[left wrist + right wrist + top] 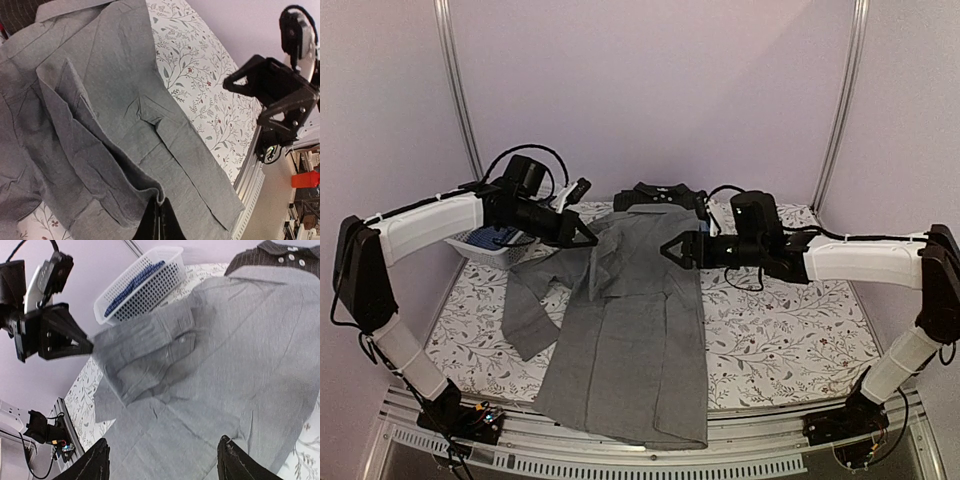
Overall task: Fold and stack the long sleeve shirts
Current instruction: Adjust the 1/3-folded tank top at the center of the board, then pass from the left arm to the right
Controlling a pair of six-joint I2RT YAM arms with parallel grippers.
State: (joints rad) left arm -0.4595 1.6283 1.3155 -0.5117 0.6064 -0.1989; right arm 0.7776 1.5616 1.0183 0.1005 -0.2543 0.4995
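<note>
Early stage imo: grey shirt (630, 330) spread on table (780, 330) w/ hem at near edge, L gripper (588, 235) clamped on its side cloth for 1st fold, R gripper (672, 248) fingers apart just above it, black shirt (655, 193) at far edge, blue shirt (492, 237) in basket (470, 250), nothing stacked yet.

White shells are fitted over both arms (425, 225). The left tool (590, 238) and right tool (668, 250) are moulded black, with black cables (542, 150).

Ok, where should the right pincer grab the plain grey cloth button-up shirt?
Probably the grey shirt's raised fold, coming from the right: it hangs above the table, near the open right pincer, while the left pincer holds it up.
</note>
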